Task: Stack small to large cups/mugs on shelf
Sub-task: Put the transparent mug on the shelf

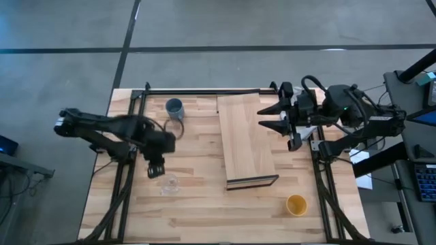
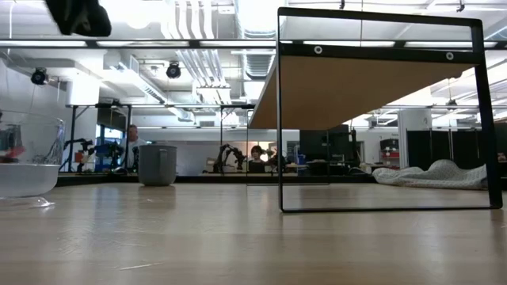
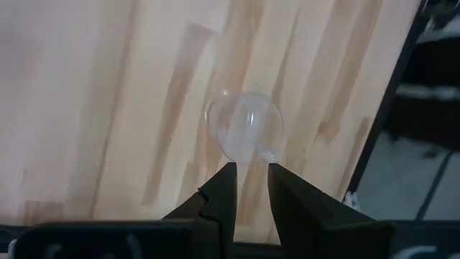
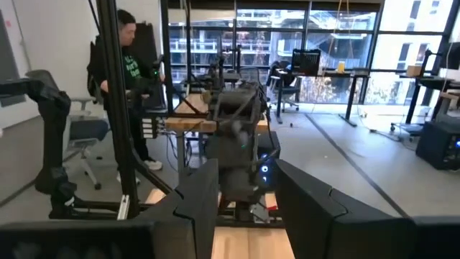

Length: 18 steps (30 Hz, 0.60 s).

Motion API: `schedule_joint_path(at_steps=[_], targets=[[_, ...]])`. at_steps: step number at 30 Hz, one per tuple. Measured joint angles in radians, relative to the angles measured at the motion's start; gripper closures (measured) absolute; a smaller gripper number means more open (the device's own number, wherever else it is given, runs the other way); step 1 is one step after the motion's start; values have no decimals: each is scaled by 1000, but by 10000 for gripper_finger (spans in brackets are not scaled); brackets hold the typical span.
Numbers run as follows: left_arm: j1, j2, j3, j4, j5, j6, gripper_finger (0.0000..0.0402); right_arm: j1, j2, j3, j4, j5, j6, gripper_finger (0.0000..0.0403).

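The small clear glass cup (image 1: 168, 184) stands upright on the tabletop at the near left; it also shows in the low view (image 2: 28, 158) and the left wrist view (image 3: 244, 128). My left gripper (image 1: 155, 167) hovers above the table just left of and beyond it, fingers (image 3: 226, 188) pointing down, a narrow gap between them, empty. The blue-grey mug (image 1: 175, 107) stands at the far left. The yellow-orange cup (image 1: 296, 204) stands at the near right. The shelf (image 1: 245, 139) stands in the middle. My right gripper (image 1: 271, 117) is open and empty over the shelf's far right edge.
Black frame rails (image 1: 129, 129) run along the table's left and right sides. The shelf's dark front frame (image 2: 380, 119) rises high in the low view. A person (image 4: 133, 65) stands in the room beyond the table. Bare tabletop (image 1: 225, 211) lies along the near edge.
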Motion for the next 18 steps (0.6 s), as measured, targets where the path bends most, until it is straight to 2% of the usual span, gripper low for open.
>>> schedule_joint_path(at_steps=[6, 9, 13, 18], targets=[[-143, 91, -17, 49, -26, -92, 336, 0, 2, 0, -5, 0, -10, 275], [-197, 120, -47, 116, -91, -119, 336, 0, 2, 0, -21, 0, -11, 275], [-214, 162, -79, 135, -183, -156, 336, 0, 2, 0, -46, 0, -10, 275], [-212, 193, -117, 176, -186, -137, 336, 0, 2, 0, -78, 0, -1, 275]])
